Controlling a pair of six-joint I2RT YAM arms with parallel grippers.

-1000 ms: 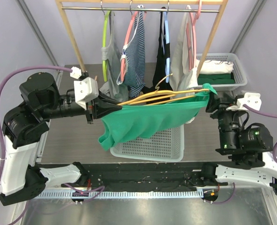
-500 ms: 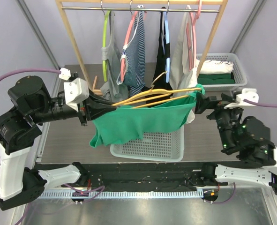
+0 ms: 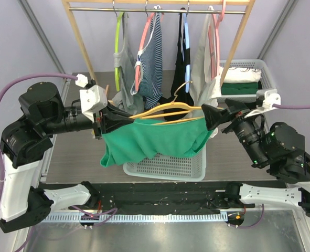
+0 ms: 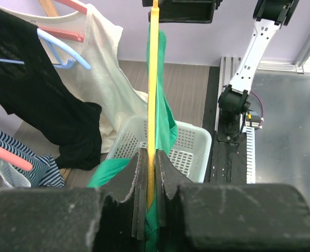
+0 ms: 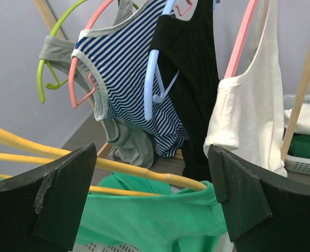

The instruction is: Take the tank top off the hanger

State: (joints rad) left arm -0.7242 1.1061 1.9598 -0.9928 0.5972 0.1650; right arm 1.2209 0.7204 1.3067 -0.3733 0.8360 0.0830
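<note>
A green tank top hangs on a yellow hanger held level above the white basket. My left gripper is shut on the hanger's left end, with some green cloth in the jaws too. In the left wrist view the hanger runs straight up from the gripper, with the top beside it. My right gripper is open at the hanger's right end. In the right wrist view the hanger tip and the green shoulder lie between the spread jaws, untouched.
A wooden rack at the back carries a grey top, a striped top, a black top and a white top on hangers. A second basket with folded clothes stands at the back right.
My right gripper has opened and let go of the green shoulder, moving left and nearer the hanger. The top has gone slack. My left gripper has hardly moved.
</note>
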